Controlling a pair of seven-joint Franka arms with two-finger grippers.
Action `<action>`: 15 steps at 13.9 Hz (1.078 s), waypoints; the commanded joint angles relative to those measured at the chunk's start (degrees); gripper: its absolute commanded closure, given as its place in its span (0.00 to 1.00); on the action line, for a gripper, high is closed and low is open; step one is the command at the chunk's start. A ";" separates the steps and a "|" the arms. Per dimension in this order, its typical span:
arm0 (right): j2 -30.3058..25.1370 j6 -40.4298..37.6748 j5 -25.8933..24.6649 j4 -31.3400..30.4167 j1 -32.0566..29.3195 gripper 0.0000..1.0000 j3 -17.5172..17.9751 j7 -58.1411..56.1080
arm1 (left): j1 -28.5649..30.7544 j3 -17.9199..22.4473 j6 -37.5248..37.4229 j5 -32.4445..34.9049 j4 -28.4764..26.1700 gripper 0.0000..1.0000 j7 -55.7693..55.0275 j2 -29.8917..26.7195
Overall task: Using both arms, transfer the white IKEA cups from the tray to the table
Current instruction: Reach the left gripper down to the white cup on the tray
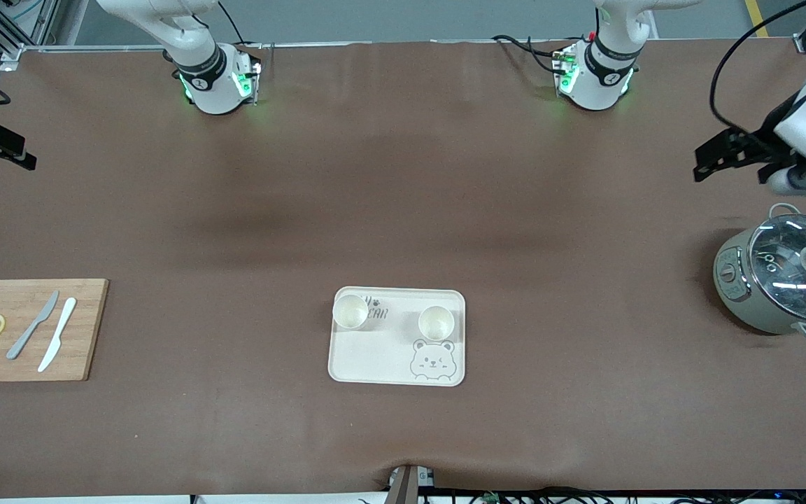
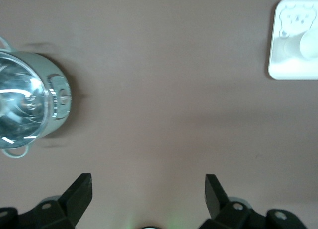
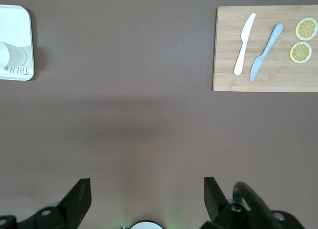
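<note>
Both white IKEA cups sit upright on the bear tray point(image 1: 375, 364): first cup point(image 1: 350, 311) at the corner toward the right arm's end, second cup point(image 1: 436, 323) just above the bear print. Both look empty, though glare makes that hard to confirm. Left gripper point(image 2: 148, 199) hangs over bare table near the lidded pot point(image 1: 781, 280), jaws spread, holding nothing. Right gripper point(image 3: 147, 199) hangs at its table end, jaws likewise spread.
</note>
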 commanded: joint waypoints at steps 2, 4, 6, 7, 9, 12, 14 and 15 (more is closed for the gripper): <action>-0.45 -0.32 -0.85 0.25 -0.46 0.00 0.45 0.20 | -6.10 -2.33 3.57 1.58 0.98 0.00 -10.54 7.82; -0.45 -0.24 -0.93 0.25 -0.55 0.00 0.45 0.20 | -10.23 -2.24 7.77 1.49 0.90 0.00 -17.31 12.22; -0.45 -0.24 -0.93 0.25 -0.55 0.00 0.45 0.12 | -14.01 -2.24 15.05 1.49 1.07 0.00 -24.96 16.96; -0.45 -0.24 -0.93 0.25 -0.55 0.00 0.45 0.12 | -15.42 -2.24 19.10 1.49 1.16 0.00 -28.47 19.42; -0.45 -0.24 -0.93 0.25 -0.55 0.00 0.45 0.12 | -17.80 -2.24 24.65 1.58 1.42 0.00 -32.71 23.47; -0.27 -0.32 -0.50 0.60 -0.63 0.00 0.45 0.20 | -19.38 -2.24 34.13 1.40 2.21 0.00 -35.01 28.57; 0.95 -0.32 -0.32 2.27 -1.07 0.00 0.45 0.03 | -22.02 -1.45 38.11 1.49 4.40 0.09 -37.28 32.26; 1.57 -0.24 -0.32 2.71 -1.07 0.00 0.45 0.03 | -22.29 -1.45 39.60 1.49 6.41 0.10 -38.69 34.54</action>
